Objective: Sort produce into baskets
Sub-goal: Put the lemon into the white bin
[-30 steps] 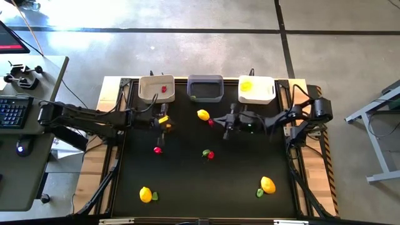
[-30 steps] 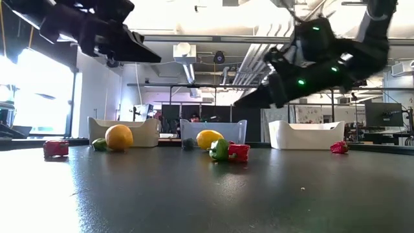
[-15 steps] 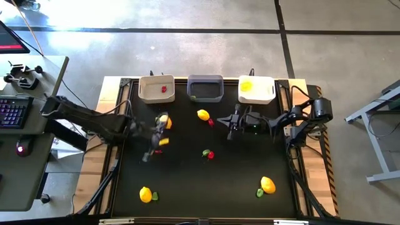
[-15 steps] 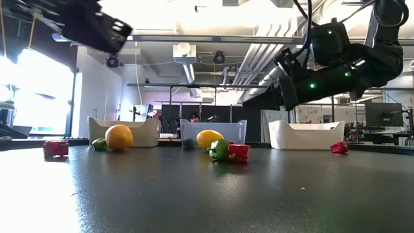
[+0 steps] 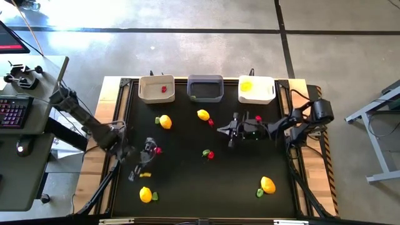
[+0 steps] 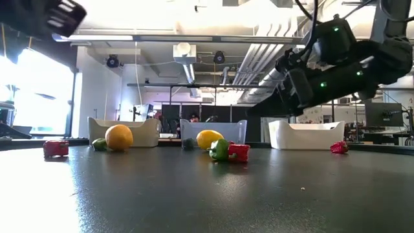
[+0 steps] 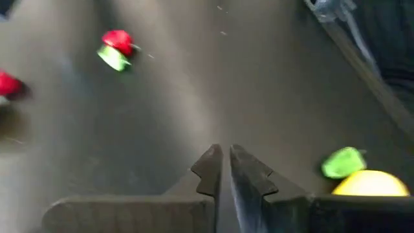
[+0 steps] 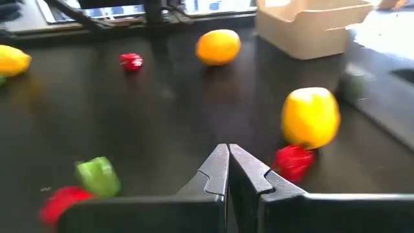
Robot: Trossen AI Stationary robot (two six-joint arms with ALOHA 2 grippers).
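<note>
Three baskets stand at the far edge: cream-white [image 5: 156, 89] with a red piece, dark grey [image 5: 205, 87] with a green piece, white [image 5: 256, 89] with a yellow piece. Loose produce lies on the black table: an orange-yellow piece [image 5: 165, 122], a yellow one [image 5: 203, 114] beside a red one [image 5: 210, 122], a lone red one [image 5: 157, 150], and a green-and-red pair [image 5: 208, 154]. My left gripper [image 5: 142, 167] is shut and empty above the near left area, in its own view [image 7: 223, 169]. My right gripper [image 5: 220, 129] is shut and empty right of centre, in its own view [image 8: 228, 169].
A yellow piece with a green one [image 5: 147, 195] lies near the front left. Another yellow-and-green pair [image 5: 265, 186] lies near the front right. Open table lies between them along the near edge. A desk with a keyboard [image 5: 12, 112] stands left of the table.
My left gripper has swung from beside the orange-yellow piece near the cream-white basket toward the table's near left, past the lone red piece. My right gripper has shifted a little toward the near edge. No produce has moved.
</note>
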